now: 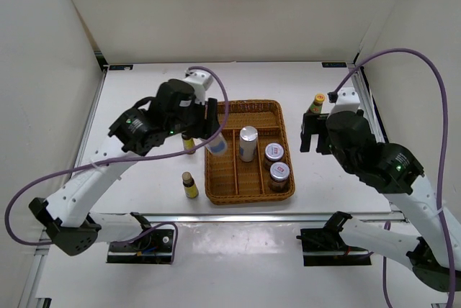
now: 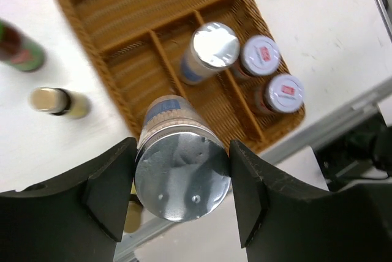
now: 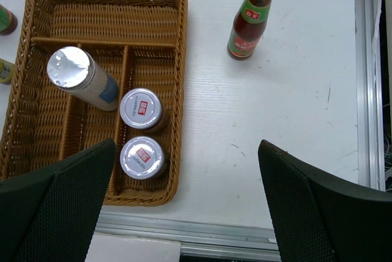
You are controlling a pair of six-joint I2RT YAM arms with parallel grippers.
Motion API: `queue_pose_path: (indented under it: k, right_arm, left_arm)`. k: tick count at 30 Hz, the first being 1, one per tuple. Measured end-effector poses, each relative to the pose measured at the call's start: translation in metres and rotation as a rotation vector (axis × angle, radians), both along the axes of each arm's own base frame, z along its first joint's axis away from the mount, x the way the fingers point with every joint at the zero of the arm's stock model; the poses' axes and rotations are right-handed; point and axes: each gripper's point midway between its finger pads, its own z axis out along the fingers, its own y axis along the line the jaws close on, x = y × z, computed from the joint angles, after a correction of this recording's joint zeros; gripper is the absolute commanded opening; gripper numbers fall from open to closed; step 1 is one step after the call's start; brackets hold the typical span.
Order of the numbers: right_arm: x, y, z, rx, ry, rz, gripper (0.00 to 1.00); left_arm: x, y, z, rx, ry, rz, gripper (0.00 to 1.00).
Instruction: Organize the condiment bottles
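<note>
The white table [image 1: 144,92] bears a wicker tray [image 1: 245,106], 1 sauce bottle [image 1: 317,103] at its 2 o'clock, 1 small brown bottle [image 1: 190,186] at 8 o'clock.

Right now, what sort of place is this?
Probably a robot lab cell, not a kitchen: plain white walls enclose the table, aluminium rails edge it, two cabled arms mounted.

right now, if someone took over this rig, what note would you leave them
Left hand: shut on a tall silver-lidded jar, held above the left side of the wicker tray.
Right hand: open, empty, right of the tray.
Done: second tall jar in the middle lane, two short jars in the right lane.
Left: set down the held jar. One sauce bottle stands right of the tray, another and two small brown bottles stand left of it.
</note>
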Motion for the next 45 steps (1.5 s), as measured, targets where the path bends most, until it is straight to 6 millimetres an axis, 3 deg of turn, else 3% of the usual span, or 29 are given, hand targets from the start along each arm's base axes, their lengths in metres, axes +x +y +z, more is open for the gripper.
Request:
queue_pose_path:
  k: [6, 12, 19, 23, 27, 30, 32, 33, 34, 36, 37, 41, 45]
  right_arm:
    - [-0.006, -0.011, -0.002, -0.018, 0.004, -0.016, 1.00]
    - [-0.012, -0.020, -0.004, -0.030, 0.006, -0.028, 1.00]
    - [-0.020, -0.031, -0.005, -0.040, 0.008, -0.041, 1.00]
    - [-0.024, -0.034, -0.006, -0.028, 0.015, -0.047, 1.00]
    - [-0.030, -0.037, -0.009, -0.014, 0.027, -0.049, 1.00]
    - [-0.035, -0.041, -0.013, -0.005, 0.033, -0.050, 1.00]
    - [-0.037, -0.043, -0.014, -0.003, 0.038, -0.049, 1.00]
    - [-0.038, -0.043, -0.014, 0.001, 0.038, -0.047, 1.00]
    - [-0.039, -0.043, -0.014, 0.005, 0.037, -0.046, 1.00]
    - [-0.040, -0.043, -0.013, 0.011, 0.038, -0.045, 1.00]
    - [-0.040, -0.043, -0.014, 0.011, 0.041, -0.044, 1.00]
    - [-0.042, -0.042, -0.017, 0.016, 0.056, -0.040, 1.00]
    - [-0.047, -0.036, -0.031, 0.028, 0.103, -0.025, 1.00]
  left_arm:
    - [-0.016, -0.050, -0.030, 0.017, 0.076, -0.097, 0.21]
    - [-0.030, -0.080, -0.070, 0.065, 0.113, -0.140, 0.21]
    - [-0.037, -0.120, -0.101, 0.117, 0.100, -0.173, 0.21]
    - [-0.036, -0.133, -0.119, 0.137, 0.102, -0.171, 0.21]
    - [-0.034, -0.134, -0.141, 0.171, 0.115, -0.147, 0.22]
    - [-0.033, -0.132, -0.157, 0.205, 0.133, -0.131, 0.29]
    - [-0.029, -0.136, -0.157, 0.193, 0.119, -0.122, 0.42]
    - [-0.028, -0.136, -0.157, 0.193, 0.117, -0.120, 0.52]
    - [-0.028, -0.136, -0.157, 0.192, 0.115, -0.117, 0.71]
    - [-0.027, -0.137, -0.157, 0.193, 0.110, -0.116, 0.83]
    - [-0.027, -0.137, -0.156, 0.194, 0.105, -0.114, 1.00]
    - [-0.025, -0.135, -0.148, 0.200, 0.076, -0.099, 1.00]
    - [-0.022, -0.115, -0.109, 0.196, 0.002, -0.064, 1.00]
